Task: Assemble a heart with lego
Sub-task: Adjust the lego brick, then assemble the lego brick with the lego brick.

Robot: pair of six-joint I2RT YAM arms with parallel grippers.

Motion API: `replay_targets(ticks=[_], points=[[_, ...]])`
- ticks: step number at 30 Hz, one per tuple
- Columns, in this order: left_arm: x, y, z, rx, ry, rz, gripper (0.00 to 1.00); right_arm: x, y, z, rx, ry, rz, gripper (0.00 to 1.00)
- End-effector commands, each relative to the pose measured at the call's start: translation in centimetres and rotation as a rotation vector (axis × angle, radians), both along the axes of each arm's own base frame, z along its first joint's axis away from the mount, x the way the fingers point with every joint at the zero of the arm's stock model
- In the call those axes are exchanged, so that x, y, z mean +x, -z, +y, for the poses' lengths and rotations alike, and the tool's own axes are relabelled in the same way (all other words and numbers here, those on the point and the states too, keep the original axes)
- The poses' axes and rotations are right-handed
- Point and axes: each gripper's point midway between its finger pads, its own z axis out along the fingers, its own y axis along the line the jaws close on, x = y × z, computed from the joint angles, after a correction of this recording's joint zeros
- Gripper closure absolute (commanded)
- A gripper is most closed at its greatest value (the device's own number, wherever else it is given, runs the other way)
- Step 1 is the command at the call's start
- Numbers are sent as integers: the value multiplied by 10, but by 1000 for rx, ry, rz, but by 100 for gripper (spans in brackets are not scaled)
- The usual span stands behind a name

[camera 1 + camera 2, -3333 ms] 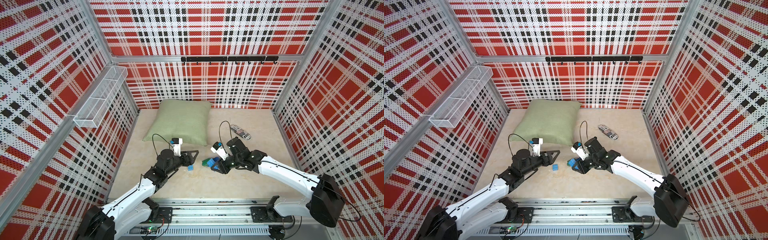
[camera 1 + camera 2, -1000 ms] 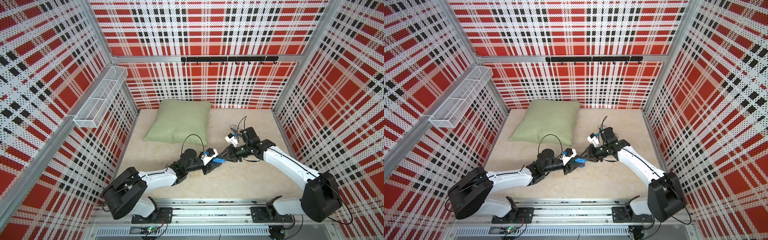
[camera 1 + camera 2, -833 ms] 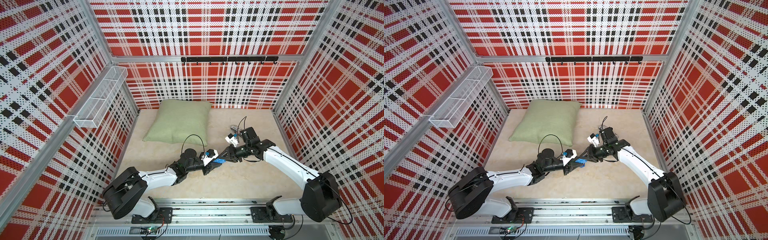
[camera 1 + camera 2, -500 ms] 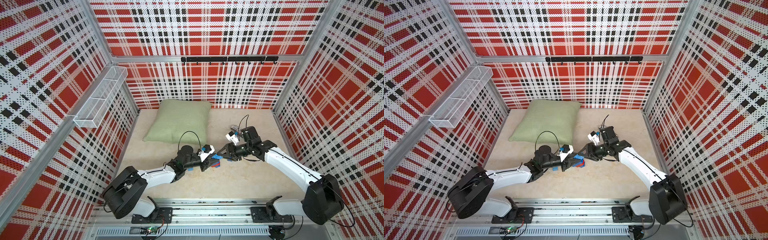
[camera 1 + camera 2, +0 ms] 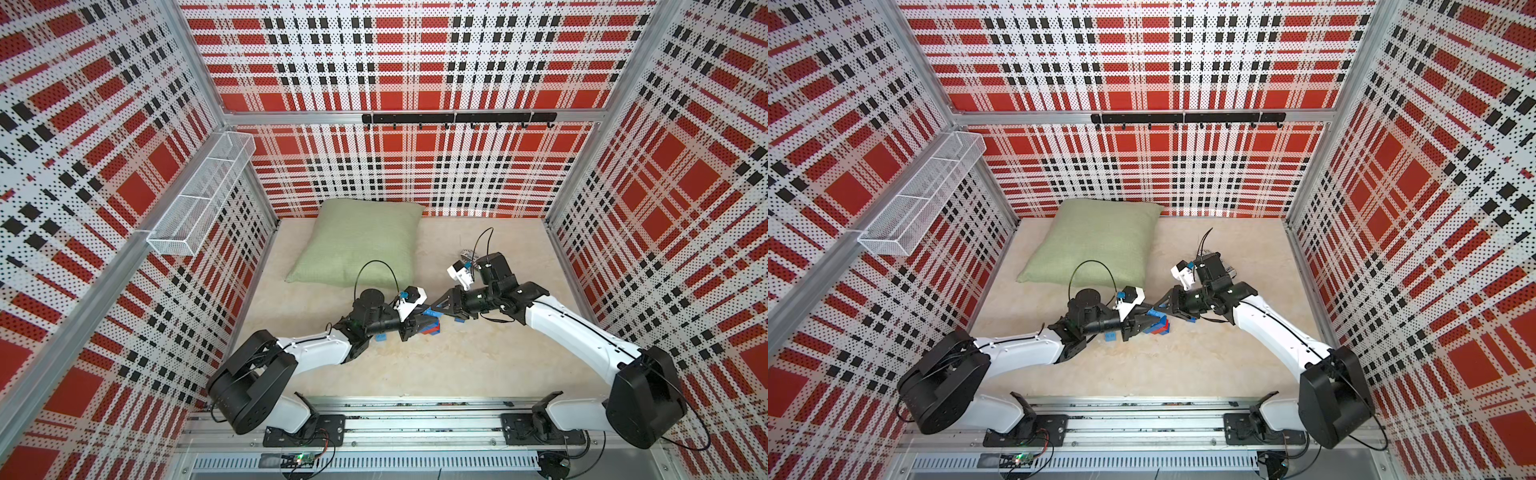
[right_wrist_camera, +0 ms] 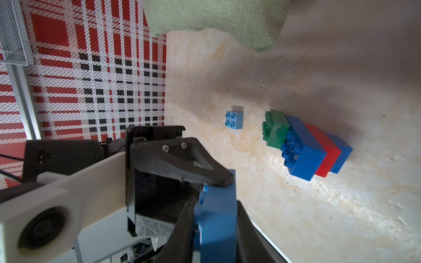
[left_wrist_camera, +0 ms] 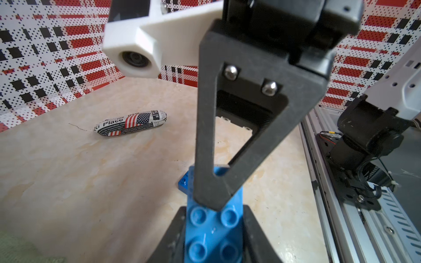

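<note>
Blue lego brick [image 7: 214, 230], clamped between left fingers [image 7: 173, 236], also between right fingers [image 6: 181, 239]

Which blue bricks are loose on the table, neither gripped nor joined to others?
The small light-blue four-stud brick, alone near the green end of the cluster, and another just right of the cluster, below the right gripper; the other blue ones are joined there or gripped.

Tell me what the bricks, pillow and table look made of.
The bricks: hard moulded plastic, smooth and slightly glossy; crisp studs and edges, faint highlights.
The pillow: woven cloth, matte; coarse weave shows in the right wrist view.
The table: beige marbled sheet with a sheen and fine scratches; probably laminate or vinyl, possibly stone, cannot tell.
</note>
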Motion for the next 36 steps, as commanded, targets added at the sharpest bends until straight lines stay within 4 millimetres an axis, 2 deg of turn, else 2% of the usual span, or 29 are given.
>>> replay_targets(ticks=[1, 3, 5, 7, 9, 13, 15, 17, 20, 23, 26, 33, 36], points=[[8, -14, 3, -42, -45, 4, 48, 12, 0, 2, -87, 31, -80, 79], [21, -18, 20, -66, -161, 37, 35, 19, 7, -6, -172, 81, -105, 79], [23, -23, 36, -101, -220, 70, 27, 26, 16, -13, -259, 133, -131, 79], [27, -30, 55, -164, -324, 100, 20, 30, 23, -9, -297, 149, -137, 79], [35, -32, 74, -218, -443, 161, 17, 32, 26, 3, -316, 154, -142, 79], [41, -25, 93, -299, -533, 332, 16, 34, 34, 16, -394, 177, -142, 78], [44, -12, 95, -310, -555, 427, 19, 31, 40, 20, -385, 207, -116, 78], [42, 2, 88, -289, -531, 498, 24, 27, 43, 24, -362, 241, -93, 77], [46, 23, 86, -271, -560, 588, 31, 25, 51, 17, -396, 314, -84, 78], [47, 37, 81, -247, -552, 650, 35, 22, 56, 21, -367, 346, -72, 79], [43, 40, 74, -229, -525, 659, 37, 22, 56, 20, -402, 381, -89, 78], [37, 51, 72, -188, -517, 674, 40, 24, 44, 25, -318, 441, -107, 79], [33, 50, 69, -180, -497, 670, 40, 26, 47, 18, -372, 447, -126, 79]])
